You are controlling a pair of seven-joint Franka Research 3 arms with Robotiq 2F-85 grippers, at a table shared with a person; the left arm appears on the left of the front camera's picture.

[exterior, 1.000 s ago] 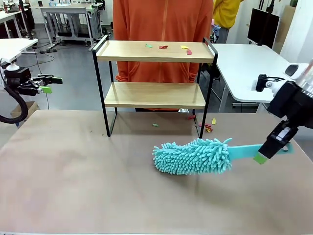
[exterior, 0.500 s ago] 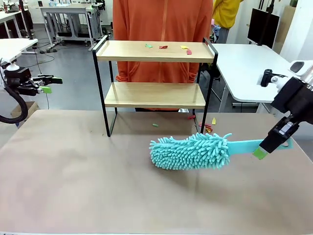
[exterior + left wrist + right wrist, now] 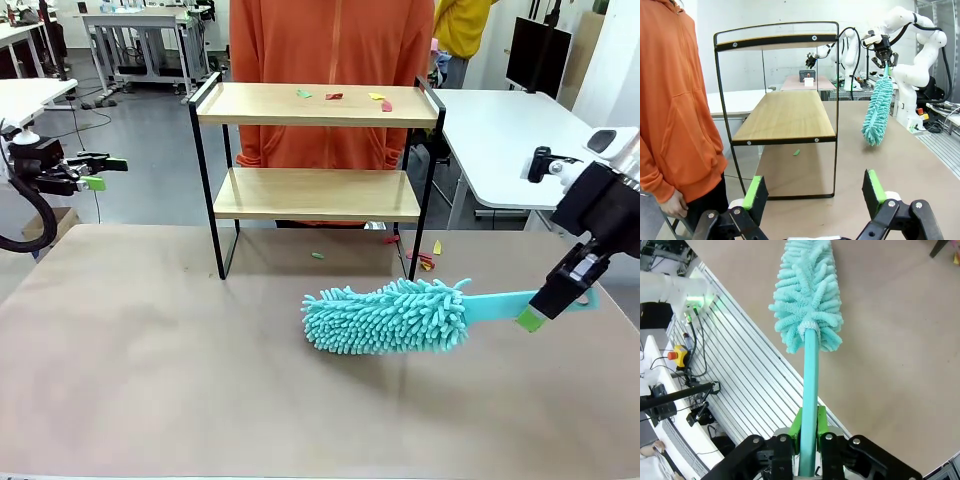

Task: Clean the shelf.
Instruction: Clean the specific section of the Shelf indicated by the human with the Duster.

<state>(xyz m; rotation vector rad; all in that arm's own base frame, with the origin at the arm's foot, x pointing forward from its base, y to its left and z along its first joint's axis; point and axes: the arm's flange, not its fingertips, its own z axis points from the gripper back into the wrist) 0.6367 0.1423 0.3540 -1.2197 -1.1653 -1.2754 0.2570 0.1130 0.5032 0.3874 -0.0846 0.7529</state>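
The shelf stands at the table's far side, with small coloured scraps lying on its top board. A teal fluffy duster hovers just over the table in front of the shelf, handle pointing right. My right gripper is shut on the handle's end. In the right wrist view, that gripper clamps the handle and the duster head points away. My left gripper hangs open and empty at the far left. In the left wrist view, its green pads stand wide apart, facing the shelf end-on and the duster.
A person in an orange hoodie stands right behind the shelf. More scraps lie on the table by the shelf's right legs. A white table stands at the back right.
My right gripper still holds the duster in about the same place. The left arm has not moved.
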